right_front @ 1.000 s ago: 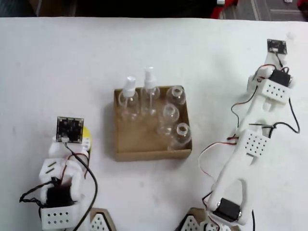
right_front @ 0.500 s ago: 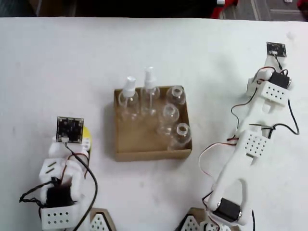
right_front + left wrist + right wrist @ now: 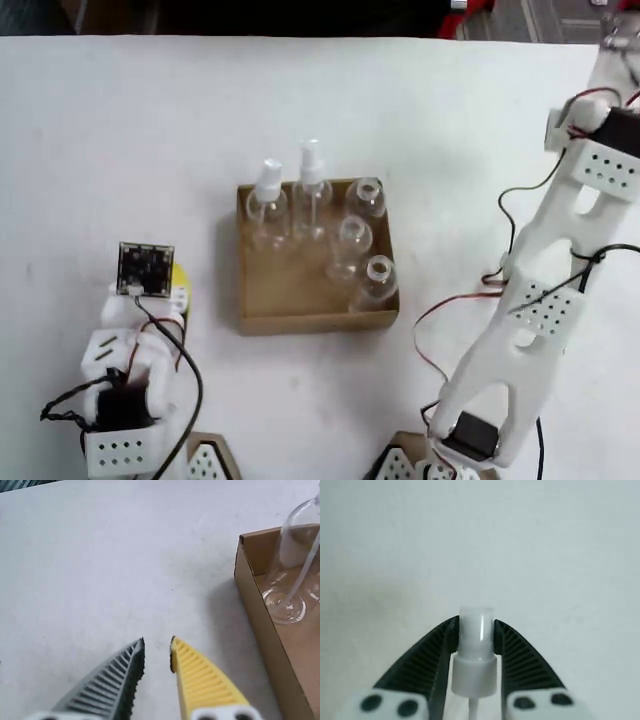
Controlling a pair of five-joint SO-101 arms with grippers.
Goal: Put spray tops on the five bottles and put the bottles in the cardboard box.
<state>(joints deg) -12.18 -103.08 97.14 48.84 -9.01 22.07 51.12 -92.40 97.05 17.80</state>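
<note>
The cardboard box (image 3: 310,322) sits mid-table with five clear bottles standing in it. Two at its left rear, one bottle (image 3: 268,205) and its neighbour (image 3: 311,195), wear white spray tops. The other three bottles (image 3: 350,240) have bare necks. My right gripper (image 3: 476,625) is shut on a white spray top (image 3: 476,645), its tube hanging below. That right arm (image 3: 600,160) stretches to the table's far right corner. My left gripper (image 3: 157,642) hovers low over bare table left of the box (image 3: 255,610), slightly open with nothing between its fingers.
A spray-topped bottle (image 3: 295,580) with its dip tube stands just inside the box's near wall in the left wrist view. Loose wires trail from both arms. The arm bases stand at the table's front edge.
My right arm has risen and swung toward the far right corner, carrying the spray top. The left arm, the box and the bottles have not moved.
</note>
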